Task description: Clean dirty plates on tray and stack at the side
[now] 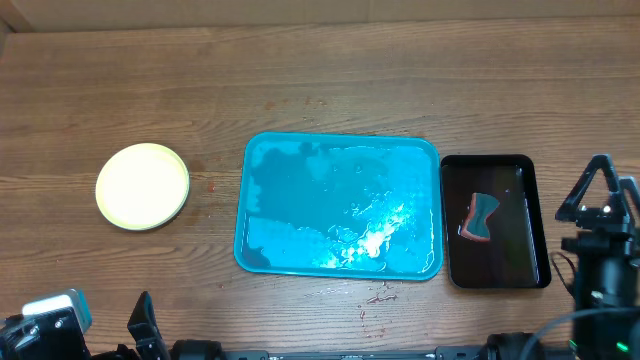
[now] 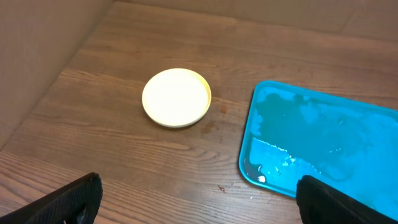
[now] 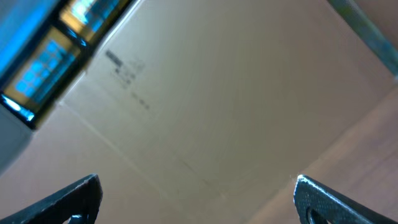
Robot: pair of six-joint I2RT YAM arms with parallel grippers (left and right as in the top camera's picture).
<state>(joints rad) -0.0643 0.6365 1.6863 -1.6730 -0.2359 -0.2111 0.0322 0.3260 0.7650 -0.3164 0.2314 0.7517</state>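
Note:
A pale yellow-green plate point(image 1: 142, 186) lies on the wooden table left of the tray, its top face clean. It also shows in the left wrist view point(image 2: 176, 98). I cannot tell whether other plates lie under it, and no light blue plate shows. The turquoise tray point(image 1: 300, 200) sits mid-table, wet and with no plates on it; its left end shows in the left wrist view point(image 2: 323, 143). My left gripper point(image 2: 199, 208) is open and empty, raised at the front left, near the table's front edge point(image 1: 145, 328). My right gripper point(image 3: 199, 199) is open and empty, facing a cardboard wall, at the table's right edge point(image 1: 600, 190).
A small black tray point(image 1: 520, 260) stands right of the turquoise tray with a red and blue sponge point(image 1: 480, 217) in it. Small red specks mark the wood near the tray's front edge point(image 1: 383, 293). Cardboard walls bound the table at the back and left.

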